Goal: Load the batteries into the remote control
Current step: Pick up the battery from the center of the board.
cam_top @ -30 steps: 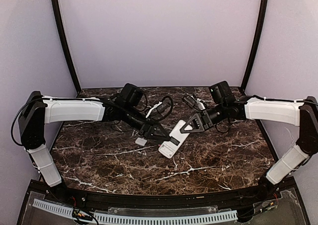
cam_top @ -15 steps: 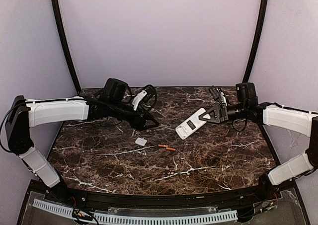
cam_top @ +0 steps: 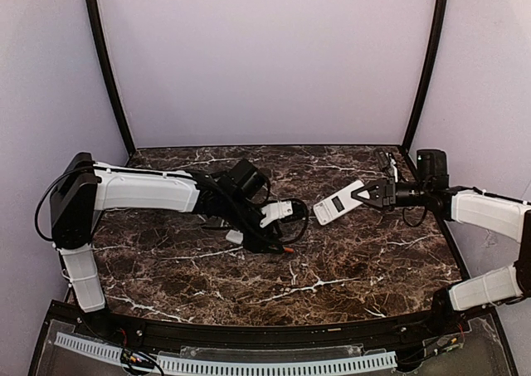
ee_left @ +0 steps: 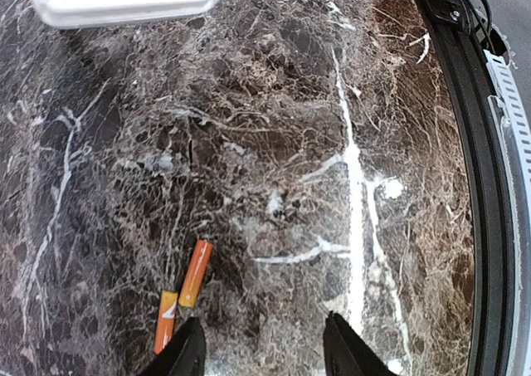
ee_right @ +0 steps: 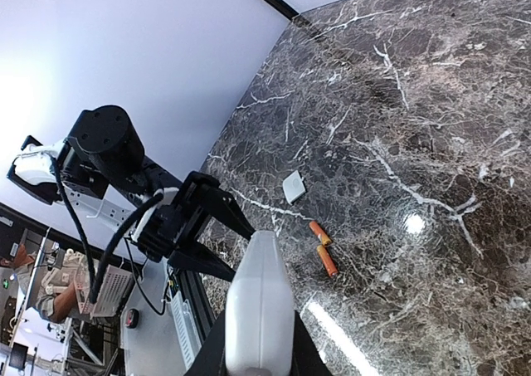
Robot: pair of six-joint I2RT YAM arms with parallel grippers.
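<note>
Hovering low over the marble table (ee_left: 373,102), the left gripper (ee_left: 264,319) is spread wide, with the two batteries (ee_left: 196,273) lying on the stone just beside one finger. Away to the right, the right gripper (cam_top: 358,197) pinches the remote control (cam_top: 338,203) by one end, lifted above the table.

A counter (cam_top: 357,268) of dark brown marble, veined in white, fills the lower half of the overhead view. Behind it stands a plain pale lilac back wall (cam_top: 265,61), with matching side panels at the left (cam_top: 41,85) and right (cam_top: 489,69) edges. Two thin black posts (cam_top: 108,69) rise from the counter's far corners toward the top of the frame. A black rail (cam_top: 274,330) borders the near edge, with a white slotted strip (cam_top: 249,365) below it. The light is soft and even. One glare spot (ee_right: 412,223) shines on the marble at right centre of the right wrist view.
</note>
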